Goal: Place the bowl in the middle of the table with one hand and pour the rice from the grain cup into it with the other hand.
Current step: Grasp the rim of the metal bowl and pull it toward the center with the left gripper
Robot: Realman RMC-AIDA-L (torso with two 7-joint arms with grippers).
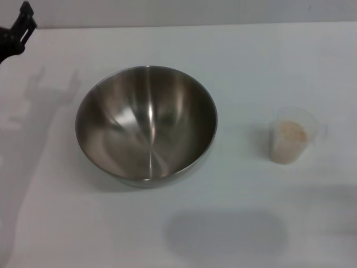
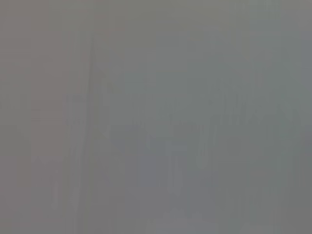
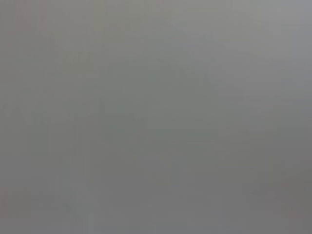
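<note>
In the head view the steel bowl (image 1: 146, 124) stands upright and empty on the white table (image 1: 245, 61), a little left of the middle. The clear grain cup (image 1: 292, 135) stands upright to the right of the bowl, apart from it, with pale rice (image 1: 290, 134) inside. My left gripper (image 1: 19, 30) shows as a dark shape at the far left corner, well away from the bowl and holding nothing I can see. My right gripper is out of view. Both wrist views show only plain grey.
Bare tabletop lies between the bowl and the cup and in front of both. The table's far edge (image 1: 184, 24) runs along the back. A soft shadow (image 1: 226, 231) lies on the table near the front.
</note>
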